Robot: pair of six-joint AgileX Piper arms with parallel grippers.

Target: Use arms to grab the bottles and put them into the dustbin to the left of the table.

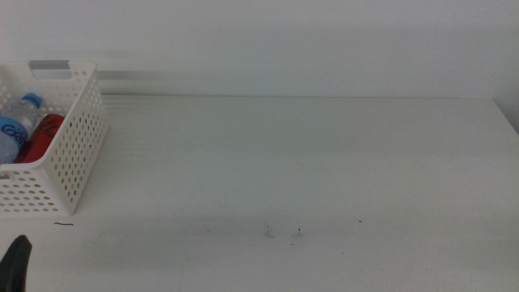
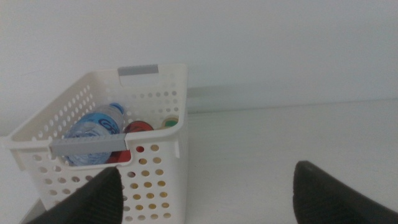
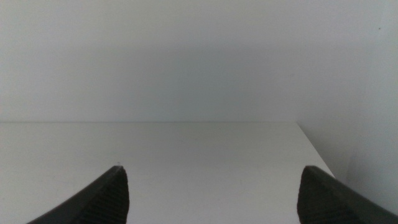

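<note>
The white perforated dustbin (image 1: 77,142) stands at the table's left edge, its grey handle bar at the back. Inside lie a clear water bottle (image 1: 18,122) with a blue cap and a red can (image 1: 40,136). In the left wrist view the dustbin (image 2: 158,155) is close ahead, holding the water bottle (image 2: 93,130), the red can (image 2: 138,127) and a bit of the yellow tea bottle (image 2: 169,122). My left gripper (image 2: 207,169) is open and holds nothing; its dark tip (image 1: 16,261) shows at the bottom left. My right gripper (image 3: 212,168) is open over bare table, outside the middle view.
The white table (image 1: 308,162) runs wide to the right, with a few tiny dark specks (image 1: 300,234) near its front. A pale wall stands behind it. The right wrist view shows the table's far corner (image 3: 297,124).
</note>
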